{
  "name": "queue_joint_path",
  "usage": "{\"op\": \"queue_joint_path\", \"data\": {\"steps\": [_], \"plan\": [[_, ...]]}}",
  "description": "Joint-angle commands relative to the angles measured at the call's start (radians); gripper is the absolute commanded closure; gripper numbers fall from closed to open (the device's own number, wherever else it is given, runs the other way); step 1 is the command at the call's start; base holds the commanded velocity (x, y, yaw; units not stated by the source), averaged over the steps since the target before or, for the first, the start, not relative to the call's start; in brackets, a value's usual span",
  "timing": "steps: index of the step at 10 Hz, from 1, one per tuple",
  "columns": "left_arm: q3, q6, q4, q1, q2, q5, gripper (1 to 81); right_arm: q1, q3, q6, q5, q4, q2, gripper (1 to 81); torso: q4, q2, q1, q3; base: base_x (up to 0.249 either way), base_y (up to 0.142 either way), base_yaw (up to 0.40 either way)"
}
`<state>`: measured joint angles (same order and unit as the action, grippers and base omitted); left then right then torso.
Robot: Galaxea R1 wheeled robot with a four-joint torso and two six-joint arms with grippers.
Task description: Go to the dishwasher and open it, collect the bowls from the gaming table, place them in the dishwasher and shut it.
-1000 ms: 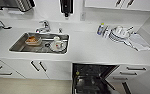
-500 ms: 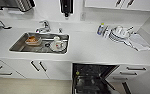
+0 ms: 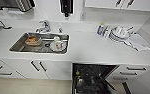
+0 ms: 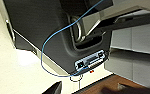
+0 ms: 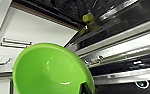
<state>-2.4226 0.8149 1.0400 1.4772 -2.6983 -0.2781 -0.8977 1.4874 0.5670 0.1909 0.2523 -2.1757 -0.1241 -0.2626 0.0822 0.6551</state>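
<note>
Green bowl (image 5: 51,70) (rim cut off) near dishwasher (image 5: 121,32)

white counter (image 3: 88,50), stacked crockery (image 3: 118,33), cloth (image 3: 138,42)

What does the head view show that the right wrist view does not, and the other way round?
Head view alone: the steel sink with crockery in it, the tap, stacked plates and a cloth on the white counter.

Right wrist view alone: a green bowl close to the camera, tilted, with its hollow facing it.

Both: the open dishwasher with its dark racked inside, and the white drawers beside it.
</note>
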Motion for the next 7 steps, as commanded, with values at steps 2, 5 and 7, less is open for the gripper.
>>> {"op": "queue_joint_path", "data": {"steps": [2,5,7], "plan": [[-0.181,-0.008,0.040,0.139,-0.149,-0.035,1.0,0.263,0.035,0.002,-0.171,-0.094,-0.044,81.1,0.000,0.000,0.000,0.000,0.000,0.000,0.000],[-0.181,-0.008,0.040,0.150,-0.160,-0.033,1.0,0.346,0.138,0.002,-0.232,-0.133,-0.126,81.1,0.000,0.000,0.000,0.000,0.000,0.000,0.000],[-0.181,-0.008,0.040,0.154,-0.163,-0.032,1.0,0.390,0.169,0.002,-0.249,-0.153,-0.147,81.1,0.000,0.000,0.000,0.000,0.000,0.000,0.000]]}}
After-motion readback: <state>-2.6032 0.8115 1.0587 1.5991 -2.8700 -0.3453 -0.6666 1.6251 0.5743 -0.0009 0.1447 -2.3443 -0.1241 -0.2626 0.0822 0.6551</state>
